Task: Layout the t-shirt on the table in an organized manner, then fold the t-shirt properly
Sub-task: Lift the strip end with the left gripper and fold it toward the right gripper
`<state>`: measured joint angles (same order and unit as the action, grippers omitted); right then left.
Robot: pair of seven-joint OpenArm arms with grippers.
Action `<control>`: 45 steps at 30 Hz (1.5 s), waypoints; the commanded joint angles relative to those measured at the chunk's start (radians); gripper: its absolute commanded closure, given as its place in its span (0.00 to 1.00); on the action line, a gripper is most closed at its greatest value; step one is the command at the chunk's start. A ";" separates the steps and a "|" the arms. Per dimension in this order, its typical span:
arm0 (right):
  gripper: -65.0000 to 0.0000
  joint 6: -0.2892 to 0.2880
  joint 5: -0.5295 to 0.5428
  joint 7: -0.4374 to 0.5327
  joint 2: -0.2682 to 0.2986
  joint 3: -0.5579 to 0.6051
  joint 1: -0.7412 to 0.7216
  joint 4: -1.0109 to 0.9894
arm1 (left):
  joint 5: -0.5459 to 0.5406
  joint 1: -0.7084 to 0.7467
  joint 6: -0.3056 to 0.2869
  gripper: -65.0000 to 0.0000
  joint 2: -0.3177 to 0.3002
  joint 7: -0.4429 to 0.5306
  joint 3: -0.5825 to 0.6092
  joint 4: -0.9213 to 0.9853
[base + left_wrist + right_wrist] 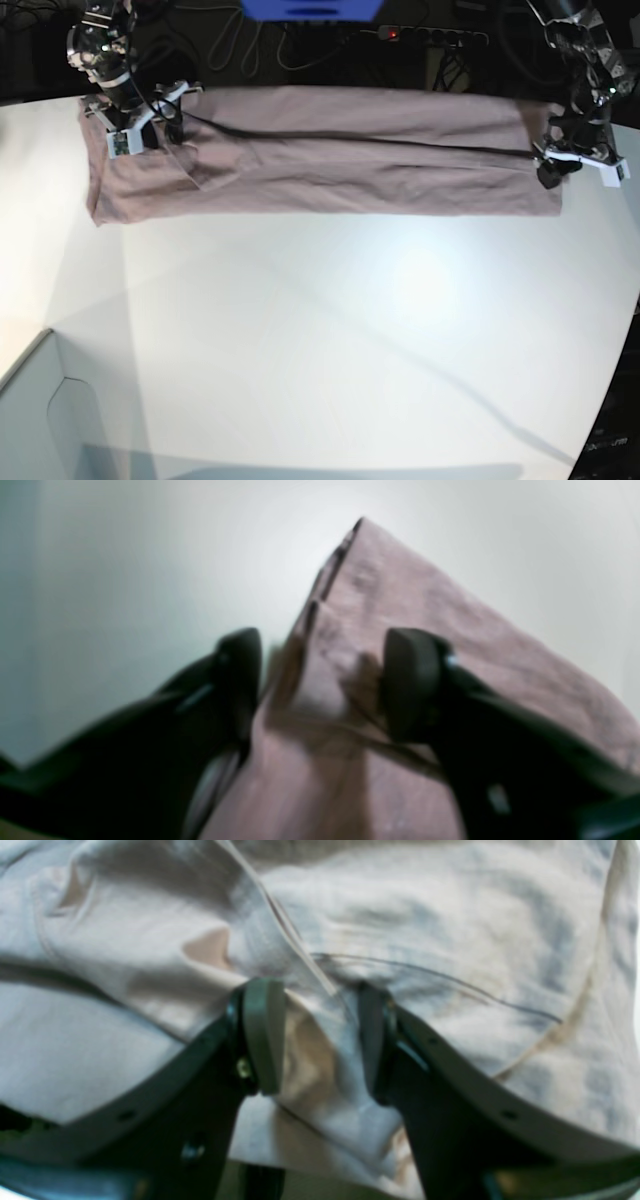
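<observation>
The dusty mauve t-shirt (pixel 330 165) lies as a long folded band across the far part of the white table (pixel 320 330). My right gripper (pixel 140 135) is at the shirt's left end. In the right wrist view the right gripper (pixel 320 1035) is part open around a raised fold of the t-shirt (pixel 400 915). My left gripper (pixel 562 172) is at the band's right end. In the blurred left wrist view the left gripper (pixel 325 680) straddles the layered edge of the t-shirt (pixel 425 605). Its jaws stand apart with puckered cloth between them, and the table (pixel 125 580) shows beyond.
A pale grey box corner (pixel 50 420) stands at the near left. Behind the table lie dark cables and a power strip (pixel 430 35), with a blue object (pixel 310 8) at the back. The table's curved edge runs down the right side.
</observation>
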<state>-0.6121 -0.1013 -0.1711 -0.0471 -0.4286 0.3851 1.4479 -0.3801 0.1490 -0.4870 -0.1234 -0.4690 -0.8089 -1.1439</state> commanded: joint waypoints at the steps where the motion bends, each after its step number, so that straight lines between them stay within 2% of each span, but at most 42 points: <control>1: 0.62 -0.002 -0.002 0.000 0.005 0.001 0.002 0.009 | 0.010 0.002 -0.003 0.58 0.004 -0.037 0.006 0.002; 3: 0.62 -0.002 -0.002 0.000 0.005 0.001 0.002 0.009 | 0.010 0.001 -0.003 0.67 0.004 -0.037 0.009 0.002; 9: 0.62 -0.002 -0.002 0.000 0.005 0.001 0.002 0.009 | 0.010 -0.007 -0.003 0.82 0.003 -0.037 0.009 -0.011; 12: 0.62 -0.002 -0.002 0.000 0.005 0.001 0.002 0.009 | 0.010 -0.015 -0.002 0.99 -0.002 -0.037 0.009 -0.017; 13: 0.62 -0.002 -0.002 0.000 0.005 0.001 0.001 0.007 | 0.016 -0.022 -0.002 1.00 -0.002 -0.037 0.009 -0.034; 20: 0.62 -0.002 -0.002 0.000 0.005 0.001 -0.019 0.007 | 0.019 -0.027 0.009 0.99 0.004 -0.047 0.009 -0.193; 26: 0.62 -0.002 -0.002 0.000 0.003 0.001 -0.018 0.007 | 0.019 -0.053 0.009 0.99 0.009 -0.158 0.009 -0.307; 30: 0.62 -0.002 -0.002 0.000 0.002 0.001 -0.015 0.007 | 0.019 -0.058 0.009 0.99 0.067 -0.173 0.016 -0.350; 33: 0.62 -0.002 -0.002 0.000 0.000 0.001 -0.015 0.007 | 0.020 -0.044 0.011 0.99 0.112 -0.173 0.085 -0.405; 36: 0.62 -0.002 -0.002 0.000 -0.001 0.001 -0.015 0.007 | 0.022 0.001 0.012 0.99 0.192 -0.162 0.151 -0.456; 39: 0.62 -0.002 -0.002 0.000 -0.001 0.001 -0.013 0.007 | 0.085 0.036 0.012 0.99 0.280 -0.161 0.228 -0.503; 42: 0.62 -0.002 -0.002 0.000 -0.001 0.001 -0.011 0.007 | 0.157 0.060 0.012 0.99 0.280 -0.161 0.328 -0.520; 45: 0.62 -0.002 -0.002 0.000 -0.001 0.001 -0.011 0.007 | 0.158 0.094 0.015 0.99 0.280 -0.141 0.483 -0.509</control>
<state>-0.6121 -0.1085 -0.1783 -0.0502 -0.4252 0.3695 1.4452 -0.2020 0.2409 -0.4561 0.1448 -0.6224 -0.3305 -1.6417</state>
